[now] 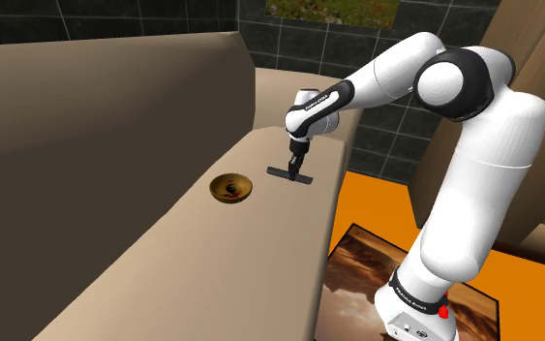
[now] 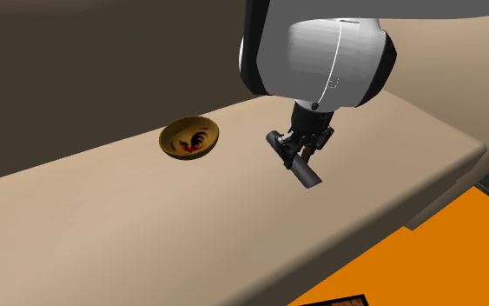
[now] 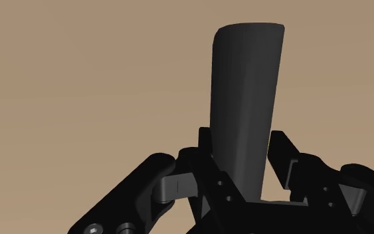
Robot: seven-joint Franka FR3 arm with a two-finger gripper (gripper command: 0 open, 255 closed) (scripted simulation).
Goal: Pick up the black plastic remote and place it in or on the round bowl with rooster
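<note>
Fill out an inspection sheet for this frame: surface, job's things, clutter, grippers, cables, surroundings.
Surface: tan ledge with a tall back behind it.
Job's things: black remote clasped between the fingers, apart from the bowl; rooster bowl upright on the ledge, nothing in it.
Clutter: nothing seen.
Grippers: gripper shut on the remote, over the ledge beside the bowl.
Cables: nothing seen.
Surroundings: dark tiled wall, orange floor.

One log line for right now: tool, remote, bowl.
tool: shut on long black remote | remote: clasped over tan surface | round yellow bowl with rooster: empty, apart from tool
</note>
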